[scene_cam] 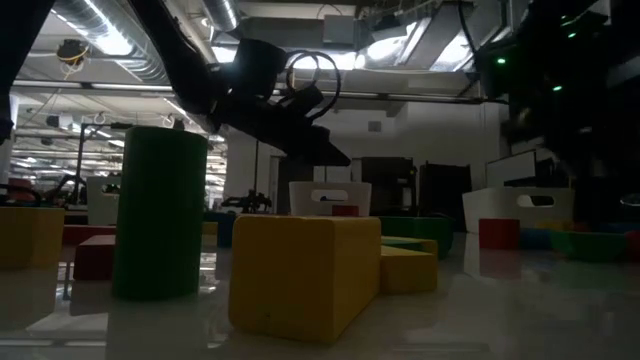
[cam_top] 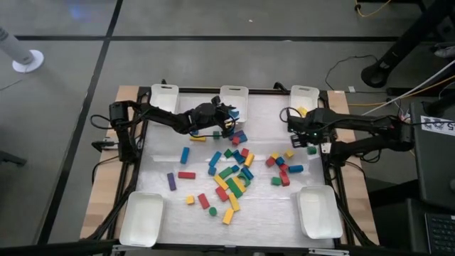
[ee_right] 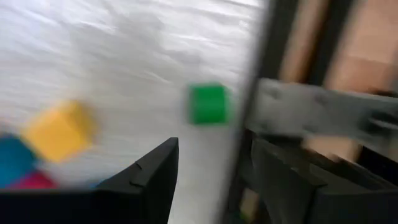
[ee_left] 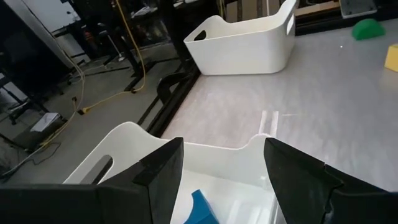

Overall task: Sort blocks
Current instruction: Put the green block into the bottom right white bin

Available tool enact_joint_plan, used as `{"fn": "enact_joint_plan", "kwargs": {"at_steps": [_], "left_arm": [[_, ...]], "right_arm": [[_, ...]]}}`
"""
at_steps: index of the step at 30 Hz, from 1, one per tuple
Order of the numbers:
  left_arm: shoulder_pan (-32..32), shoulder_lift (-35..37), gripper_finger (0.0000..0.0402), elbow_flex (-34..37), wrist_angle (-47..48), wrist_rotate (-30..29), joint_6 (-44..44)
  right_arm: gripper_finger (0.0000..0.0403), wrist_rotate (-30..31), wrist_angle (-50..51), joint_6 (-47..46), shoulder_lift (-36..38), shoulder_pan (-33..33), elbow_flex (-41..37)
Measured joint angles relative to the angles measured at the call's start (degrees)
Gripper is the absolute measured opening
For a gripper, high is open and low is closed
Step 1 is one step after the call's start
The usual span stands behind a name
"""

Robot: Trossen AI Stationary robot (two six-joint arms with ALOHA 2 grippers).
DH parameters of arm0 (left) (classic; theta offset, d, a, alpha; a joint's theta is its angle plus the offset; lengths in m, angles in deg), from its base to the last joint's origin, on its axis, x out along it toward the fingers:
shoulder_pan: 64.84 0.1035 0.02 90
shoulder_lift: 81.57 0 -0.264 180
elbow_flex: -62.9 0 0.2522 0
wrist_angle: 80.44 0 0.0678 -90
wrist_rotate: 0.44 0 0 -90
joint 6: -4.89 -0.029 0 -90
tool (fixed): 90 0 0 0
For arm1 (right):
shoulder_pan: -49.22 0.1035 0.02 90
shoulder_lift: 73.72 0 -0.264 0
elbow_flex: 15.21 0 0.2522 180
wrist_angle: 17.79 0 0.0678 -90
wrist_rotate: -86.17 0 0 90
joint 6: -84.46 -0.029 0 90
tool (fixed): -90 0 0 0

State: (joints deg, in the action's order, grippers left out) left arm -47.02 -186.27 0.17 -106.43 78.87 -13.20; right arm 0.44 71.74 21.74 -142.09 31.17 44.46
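While my left gripper [ee_left: 224, 180] hovers with fingers spread and empty over a white tray [ee_left: 124, 146], a blue block [ee_left: 202, 208] lies inside.

My dark left fingers [ee_left: 161, 180] frame a white tray [ee_left: 124, 146] holding a blue block [ee_left: 202, 208]; my right wrist sees green [ee_right: 208, 104] and yellow [ee_right: 59, 130] blocks.

white table [cam_top: 160, 160], scattered blocks [cam_top: 231, 178], five trays [cam_top: 142, 219]
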Motion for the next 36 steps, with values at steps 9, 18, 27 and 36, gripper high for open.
{"fn": "enact_joint_plan", "kwargs": {"at_steps": [9, 18, 27, 36], "left_arm": [[0.0, 0.0, 0.0214, 0.0, 0.0, 0.0, 0.1], [0.0, 0.0, 0.0214, 0.0, 0.1, 0.0, 0.1], [0.0, 0.0, 0.0214, 0.0, 0.1, 0.0, 0.1], [0.0, 0.0, 0.0214, 0.0, 0.1, 0.0, 0.1]], "right_arm": [[0.0204, -0.3, -10.2, 6.5, -8.4, -0.7, 0.1], [0.0204, -0.2, -5.4, 13.4, -14.4, -7.2, 0.1], [0.0204, -4.1, -2.7, 16.9, -15.8, -13.1, -2.1], [0.0204, -8.9, -7.6, 18.0, -15.8, -14.8, -6.9]]}}
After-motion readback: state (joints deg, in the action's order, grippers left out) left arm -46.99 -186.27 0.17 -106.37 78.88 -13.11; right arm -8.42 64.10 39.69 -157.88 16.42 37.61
